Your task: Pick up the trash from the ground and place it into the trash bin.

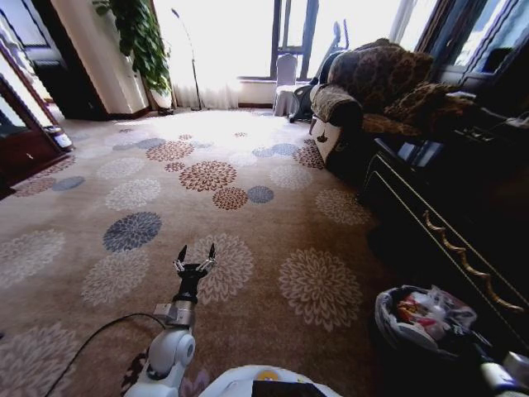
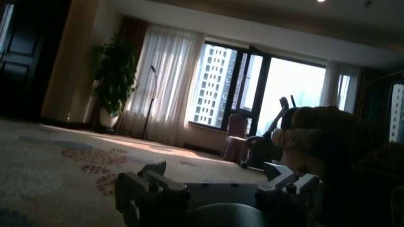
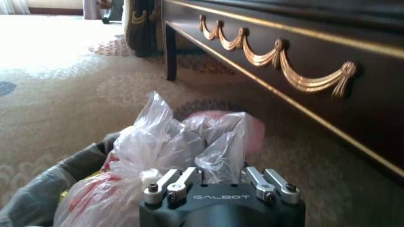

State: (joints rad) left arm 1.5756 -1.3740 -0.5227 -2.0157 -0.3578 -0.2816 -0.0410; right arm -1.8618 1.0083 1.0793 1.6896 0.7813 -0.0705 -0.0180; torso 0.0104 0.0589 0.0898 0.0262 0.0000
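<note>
The left gripper is held out over the flowered carpet, its 2 fingers spread wide with nothing between them. The right gripper sits just above the trash bin at the robot's right, beside a dark cabinet. Its fingers press into crumpled clear plastic heaped in the bin; whether they grip it cannot be told. Red wrappers lie in the bin too.
</note>
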